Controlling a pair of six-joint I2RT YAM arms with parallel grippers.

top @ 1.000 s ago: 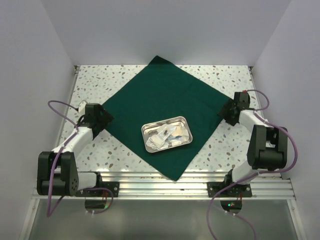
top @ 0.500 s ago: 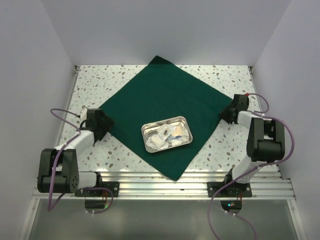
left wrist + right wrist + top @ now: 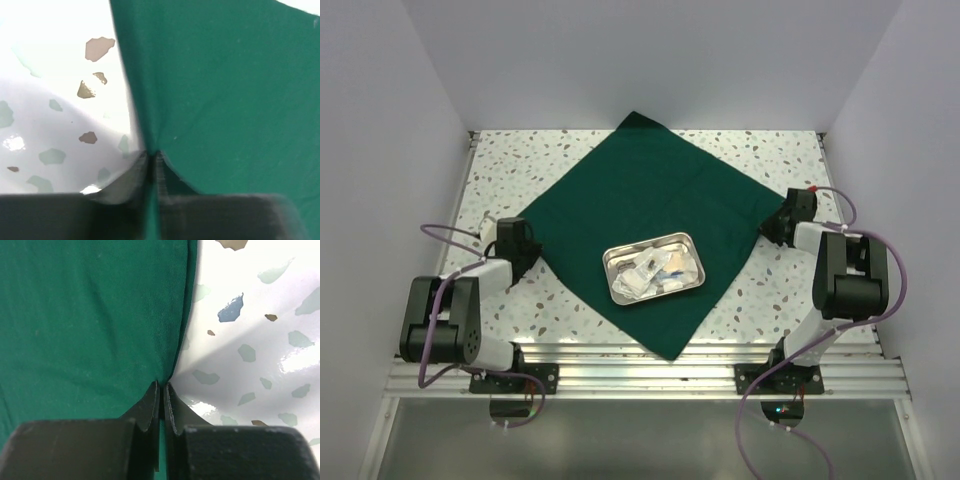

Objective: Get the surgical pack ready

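Note:
The surgical pack [image 3: 640, 190] is a dark green drape spread flat as a diamond on the speckled table. On its near half rests a shiny steel tray [image 3: 647, 244] holding white gauze packets [image 3: 652, 270]. My left gripper [image 3: 525, 247] sits low at the drape's left corner. In the left wrist view the left gripper [image 3: 151, 155] is shut, with green cloth [image 3: 225, 90] pinched between its jaws. At the right corner, my right gripper [image 3: 772, 225] is low too. In the right wrist view the right gripper [image 3: 162, 385] has its jaws pressed together on the drape's edge [image 3: 90, 315].
White walls enclose the table at the left [image 3: 380, 150], back and right. An aluminium rail [image 3: 650, 375] runs along the near edge by the arm bases. Bare speckled tabletop [image 3: 510, 160] shows around the drape's corners.
Both grippers have closed from open onto the drape's left and right corners. The left arm has lowered slightly; the right arm has settled lower at its corner. The drape and tray have not shifted.

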